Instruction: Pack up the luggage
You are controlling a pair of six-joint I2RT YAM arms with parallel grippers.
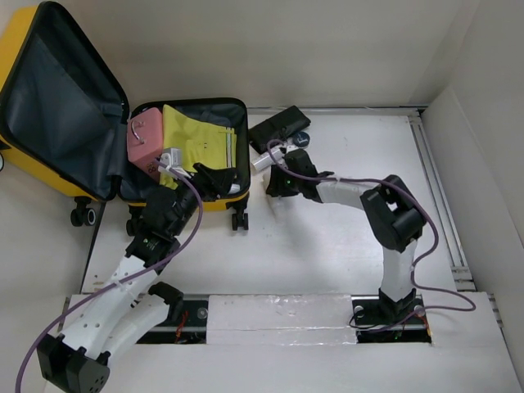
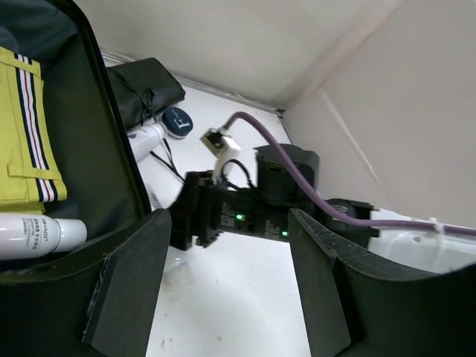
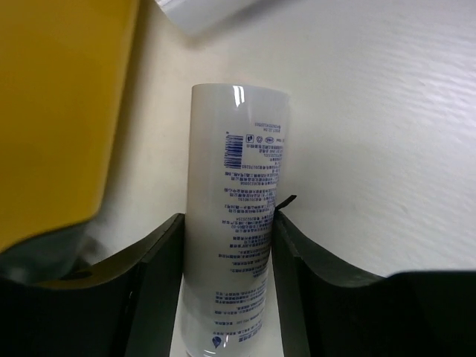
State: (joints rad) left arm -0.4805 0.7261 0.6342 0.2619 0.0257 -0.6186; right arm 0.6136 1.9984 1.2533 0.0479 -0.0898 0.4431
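Note:
The luggage (image 1: 57, 106) is a yellow suitcase lying open at the back left, lid raised, its yellow shell (image 3: 59, 111) close on the left in the right wrist view. It holds a pink case (image 1: 146, 141), a yellow garment (image 1: 201, 139) and a white tube (image 2: 30, 234). My right gripper (image 1: 272, 172) is down on the table just right of the suitcase. Its fingers press both sides of a white printed tube (image 3: 234, 223), which lies between them, so that gripper (image 3: 228, 217) is shut on it. My left gripper (image 1: 219, 178) hovers at the suitcase's right rim (image 2: 111, 149), open (image 2: 229, 223) and empty.
Just beyond the held tube, a second white tube (image 1: 264, 160) lies on the table. A black pouch (image 1: 278, 129) and a round blue tin (image 1: 301, 139) sit behind it. A white wall borders the table's right side (image 1: 475, 164).

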